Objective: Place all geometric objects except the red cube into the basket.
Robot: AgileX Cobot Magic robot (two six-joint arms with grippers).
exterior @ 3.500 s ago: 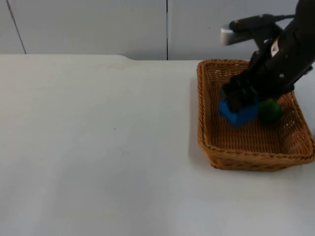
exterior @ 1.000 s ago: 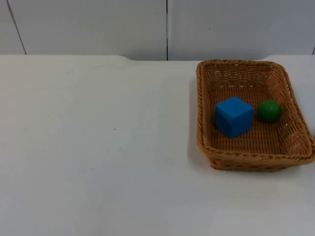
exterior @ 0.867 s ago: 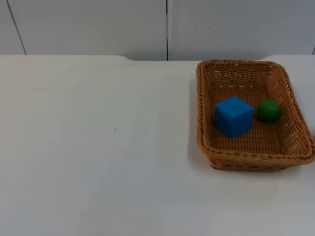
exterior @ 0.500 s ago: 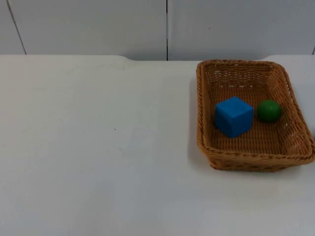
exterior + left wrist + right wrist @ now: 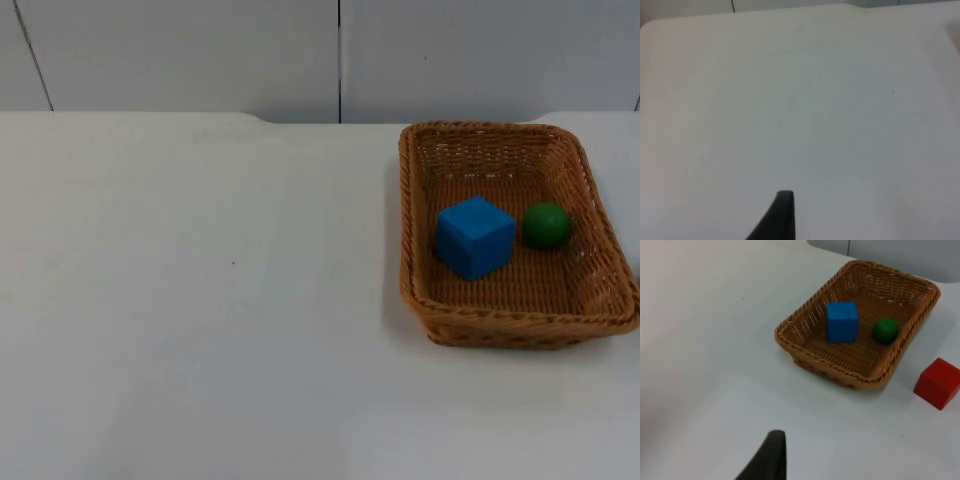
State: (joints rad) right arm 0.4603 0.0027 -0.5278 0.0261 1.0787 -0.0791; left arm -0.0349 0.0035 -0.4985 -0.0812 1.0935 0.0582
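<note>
We see the basket on the table holding 2 objects, the blue cube just beside the green ball, with the red cube lying outside, near the basket's rim. The left gripper and the right gripper hang above bare table away from the basket, each showing 1 fingertip, so we cannot tell whether either claw is spread or pressed together.

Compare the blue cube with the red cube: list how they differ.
Colour: the blue cube is blue, the red cube red. Place: the blue cube sits inside the wicker basket beside the green ball; the red cube stands on the white table, outside the basket and apart from its rim. Both are plain cubes of similar size, untouched by any gripper.
</note>
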